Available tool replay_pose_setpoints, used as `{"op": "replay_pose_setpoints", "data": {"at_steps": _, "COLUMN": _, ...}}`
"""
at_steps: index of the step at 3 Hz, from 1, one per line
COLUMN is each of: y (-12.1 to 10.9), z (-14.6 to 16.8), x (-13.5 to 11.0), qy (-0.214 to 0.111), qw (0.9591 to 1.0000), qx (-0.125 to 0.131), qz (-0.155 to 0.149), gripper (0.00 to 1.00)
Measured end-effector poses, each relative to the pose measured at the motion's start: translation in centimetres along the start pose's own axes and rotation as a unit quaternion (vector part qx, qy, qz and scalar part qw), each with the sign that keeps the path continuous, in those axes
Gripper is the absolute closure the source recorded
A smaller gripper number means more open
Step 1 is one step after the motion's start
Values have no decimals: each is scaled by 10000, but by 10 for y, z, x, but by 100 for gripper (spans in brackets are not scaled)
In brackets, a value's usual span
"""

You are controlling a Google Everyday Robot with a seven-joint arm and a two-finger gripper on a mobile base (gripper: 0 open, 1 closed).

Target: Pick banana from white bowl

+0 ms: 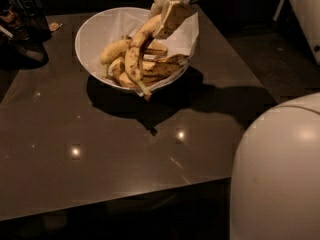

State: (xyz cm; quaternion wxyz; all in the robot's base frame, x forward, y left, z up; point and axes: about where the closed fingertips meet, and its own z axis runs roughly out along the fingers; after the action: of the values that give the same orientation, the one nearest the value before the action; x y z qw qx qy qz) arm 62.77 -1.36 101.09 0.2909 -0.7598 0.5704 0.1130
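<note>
The white bowl (92, 31) stands at the far middle of the dark table, lined with white paper whose corners stick over the rim. Several yellow bananas lie in it. My gripper (167, 16) hangs over the bowl's right side and is shut on the upper end of the banana (136, 54). The banana is long, curved and speckled with dark patches. It hangs down steeply from the gripper, and its thin stem end (145, 91) points down over the bowl's near rim.
Dark containers and clutter (22, 21) stand at the table's far left corner. The table's front edge (115, 204) runs across the lower view. My pale rounded body (280, 174) fills the lower right. Floor lies to the right of the table.
</note>
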Motion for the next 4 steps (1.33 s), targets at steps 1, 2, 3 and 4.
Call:
{"op": "replay_pose_setpoints", "data": {"at_steps": 1, "y": 0, "z": 0, "x": 0, "qy": 0, "qw": 10000, "qx": 1, "qz": 1, "gripper": 100}}
{"op": "replay_pose_setpoints", "data": {"at_steps": 2, "y": 23, "z": 8, "x": -4, "qy": -85, "qw": 9995, "qx": -239, "qz": 171, "gripper": 100}}
{"op": "replay_pose_setpoints", "data": {"at_steps": 3, "y": 69, "z": 30, "x": -12, "qy": -91, "qw": 9964, "qx": -708, "qz": 454, "gripper": 100}}
{"op": "replay_pose_setpoints", "data": {"at_steps": 4, "y": 75, "z": 26, "x": -22, "qy": -148, "qw": 9968, "qx": -672, "qz": 411, "gripper": 100}}
